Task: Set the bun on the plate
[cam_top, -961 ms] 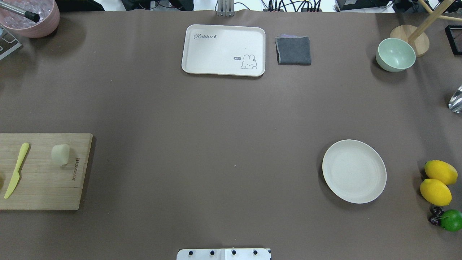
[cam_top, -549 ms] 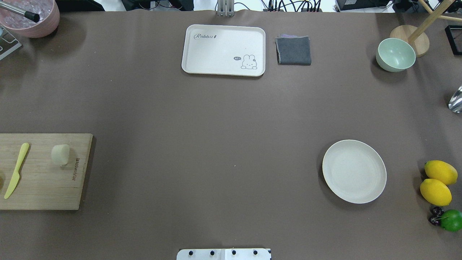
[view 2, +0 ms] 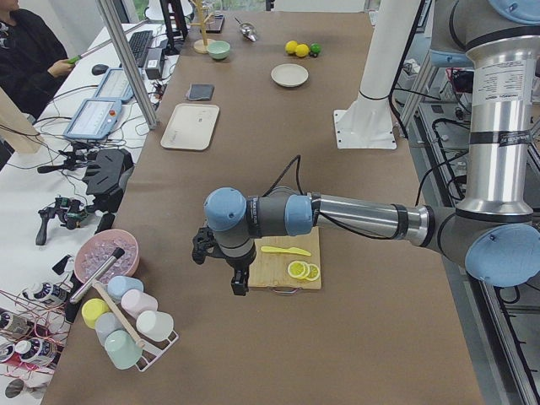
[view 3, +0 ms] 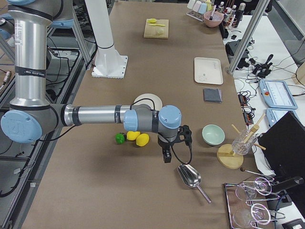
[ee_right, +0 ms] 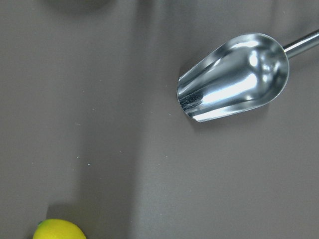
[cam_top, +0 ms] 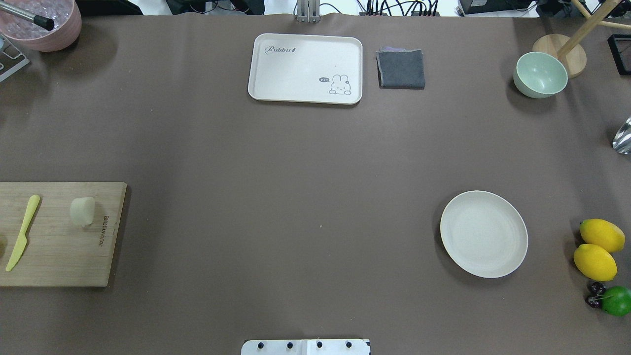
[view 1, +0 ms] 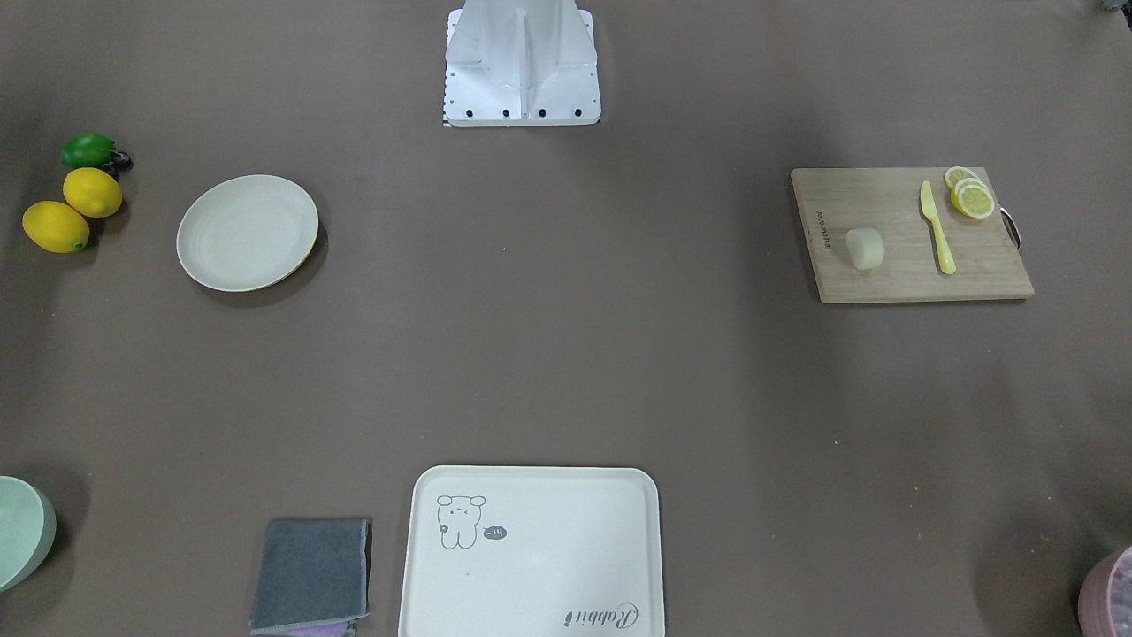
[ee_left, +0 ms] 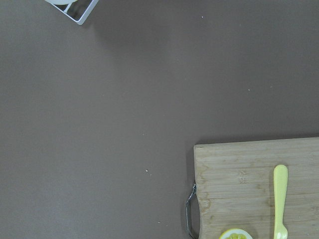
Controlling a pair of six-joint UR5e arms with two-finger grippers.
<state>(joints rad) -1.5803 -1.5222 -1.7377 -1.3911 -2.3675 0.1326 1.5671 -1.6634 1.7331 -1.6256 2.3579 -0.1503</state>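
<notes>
Small pale cream bun [cam_top: 82,211] on wooden cutting board [cam_top: 64,256] at worktop's left edge; round off-white plate [cam_top: 483,233] near right edge; pink bowl [cam_top: 61,40] holds clear ice-like pieces [cam_top: 56,11]; left gripper [view 2: 240,285], right gripper [view 3: 166,156], finger spread cannot tell; nothing moved since earlier

Left gripper [view 2: 239,287], right gripper [view 3: 166,157]: finger spread cannot tell

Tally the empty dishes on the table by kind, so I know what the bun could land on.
plate: 1
rabbit tray: 1
mint-green bowl: 1
Total: 3
</notes>
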